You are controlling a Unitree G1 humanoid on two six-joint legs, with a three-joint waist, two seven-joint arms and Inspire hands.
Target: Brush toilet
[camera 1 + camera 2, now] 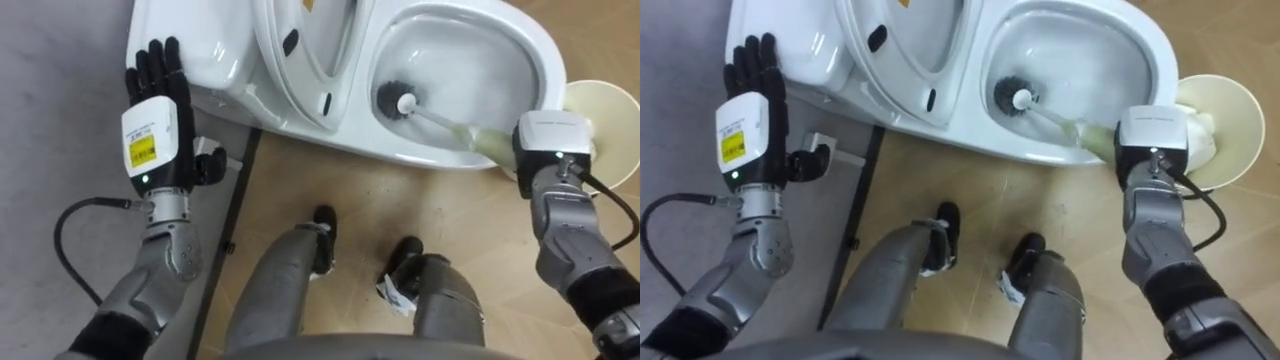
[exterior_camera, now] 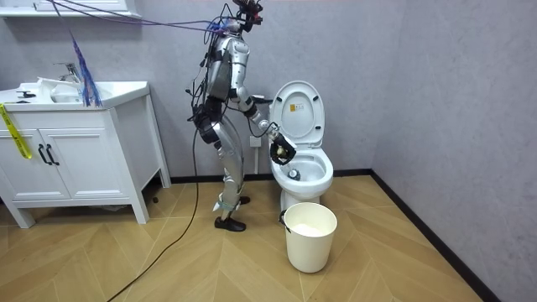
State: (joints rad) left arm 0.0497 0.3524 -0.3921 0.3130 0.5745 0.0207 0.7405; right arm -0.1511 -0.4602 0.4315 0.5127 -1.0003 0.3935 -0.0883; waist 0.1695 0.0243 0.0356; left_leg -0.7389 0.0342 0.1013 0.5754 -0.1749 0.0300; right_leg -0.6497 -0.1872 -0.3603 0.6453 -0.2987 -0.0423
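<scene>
while the left eye view looks down, the robot's right hand (image 1: 553,140) is curled round the pale green handle of a black-bristled toilet brush (image 1: 440,120), whose head lies to its left inside the white ceramic toilet bowl (image 1: 535,50). the left hand (image 1: 155,120) is empty, with straight fingers, beside the white tank (image 1: 200,40). in the room view, a cream plastic bucket (image 2: 310,236) stands below the right hand.

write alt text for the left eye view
Seen from above, the right robot hand holds a brush with its head down in the open toilet bowl. The left robot hand is open beside the tank, and a bucket stands by the bowl.
</scene>
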